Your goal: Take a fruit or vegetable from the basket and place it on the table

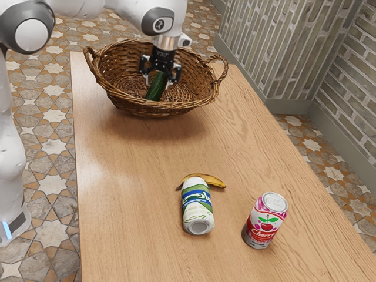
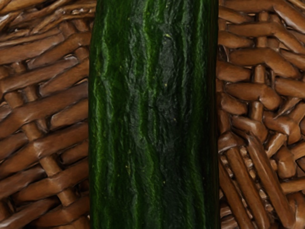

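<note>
My gripper (image 1: 157,83) is down inside the wicker basket (image 1: 120,69), its two fingers spread apart around a dark green cucumber (image 1: 156,88). The cucumber leans, its upper end between the open fingers and its lower end toward the basket's near wall. In the wrist view the cucumber (image 2: 153,114) lies straight under my hand, very close, with the woven basket (image 2: 43,119) on both sides of it.
On the wooden table (image 1: 129,176), a banana (image 1: 212,181) lies partly behind a tilted green, white and blue can (image 1: 197,205). A red and pink cherry can (image 1: 265,220) stands nearby. The basket's looped handle (image 1: 221,69) rises at the exterior view's right side of its rim.
</note>
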Action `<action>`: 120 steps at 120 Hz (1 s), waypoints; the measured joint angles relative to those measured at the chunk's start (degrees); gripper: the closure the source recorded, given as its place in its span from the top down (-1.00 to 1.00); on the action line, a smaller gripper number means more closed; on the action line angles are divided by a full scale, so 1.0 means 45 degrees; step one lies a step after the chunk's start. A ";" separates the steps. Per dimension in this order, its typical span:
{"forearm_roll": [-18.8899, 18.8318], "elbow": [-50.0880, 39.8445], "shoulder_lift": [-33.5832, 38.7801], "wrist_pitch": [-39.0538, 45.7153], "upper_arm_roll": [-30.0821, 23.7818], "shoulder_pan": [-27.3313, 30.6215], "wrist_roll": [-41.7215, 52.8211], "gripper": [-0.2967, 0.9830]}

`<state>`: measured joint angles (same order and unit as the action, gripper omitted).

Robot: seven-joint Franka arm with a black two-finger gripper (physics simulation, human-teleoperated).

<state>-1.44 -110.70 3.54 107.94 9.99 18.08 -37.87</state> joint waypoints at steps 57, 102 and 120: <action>0.0546 0.0038 -0.0568 0.0136 0.0244 0.0090 0.0090 -0.06; 0.0414 0.0075 -0.0391 0.0327 0.0343 0.0103 0.0000 -0.23; -0.0011 0.0241 0.0604 0.0358 0.0314 -0.0482 -0.0071 -0.25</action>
<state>-1.49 -109.62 6.26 109.55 11.40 15.92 -38.19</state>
